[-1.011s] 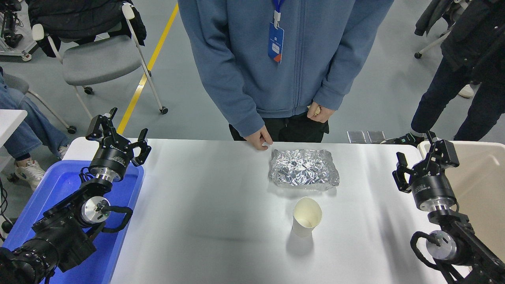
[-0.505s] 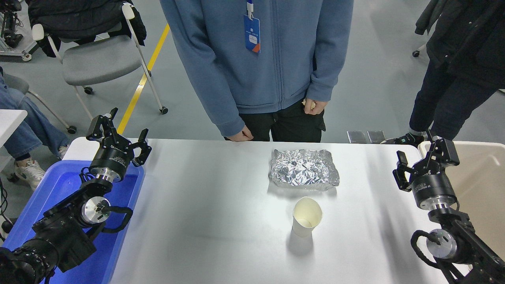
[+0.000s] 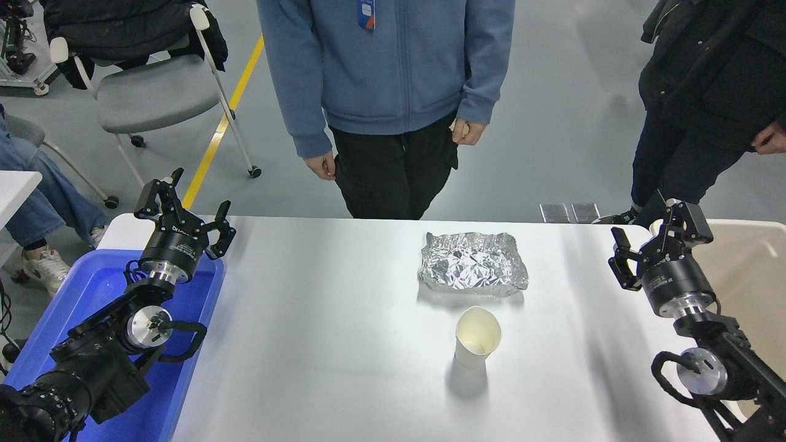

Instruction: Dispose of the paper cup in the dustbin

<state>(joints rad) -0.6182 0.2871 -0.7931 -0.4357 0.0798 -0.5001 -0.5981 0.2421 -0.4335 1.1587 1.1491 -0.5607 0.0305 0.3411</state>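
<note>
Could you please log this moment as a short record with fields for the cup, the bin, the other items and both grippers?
paper cup: upright on the white table, near side of the crumpled foil, untouched
dustbin: beige, at the table's right edge
blue tray: at the left edge
right gripper: open, empty, beside the dustbin, apart from the cup
left gripper: open, parked over the tray
person in blue jacket: standing at the far side

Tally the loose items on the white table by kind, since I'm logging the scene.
paper cup: 1
crumpled foil: 1
Total: 2
</note>
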